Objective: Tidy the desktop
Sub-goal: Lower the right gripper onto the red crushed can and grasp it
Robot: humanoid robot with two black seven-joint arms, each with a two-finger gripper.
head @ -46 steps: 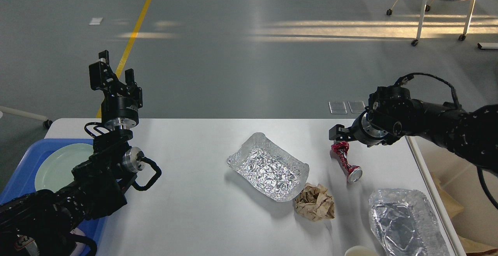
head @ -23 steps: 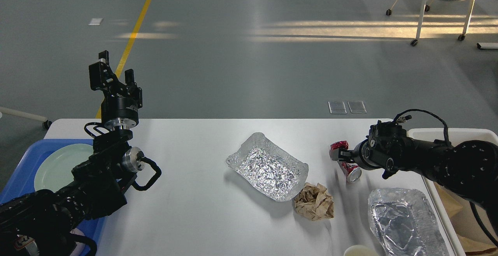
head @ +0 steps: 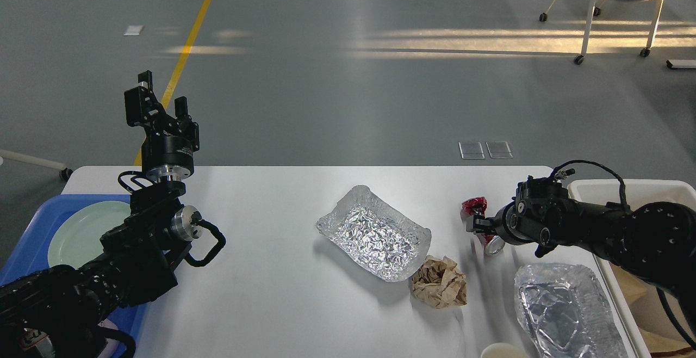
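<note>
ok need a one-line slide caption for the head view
Right gripper reaches the crushed red can on the white desktop, beside a foil tray and crumpled brown paper.

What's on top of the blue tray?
A pale green plate sits on the blue tray. The left arm covers the tray's near part, so anything there is hidden.

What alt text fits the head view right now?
The right claw is down at a crushed red can lying on the white desktop, while the left claw is raised and open over the table's left end. Also on the desktop: two foil trays and a crumpled brown paper; a green plate sits in a blue tray at left.
</note>
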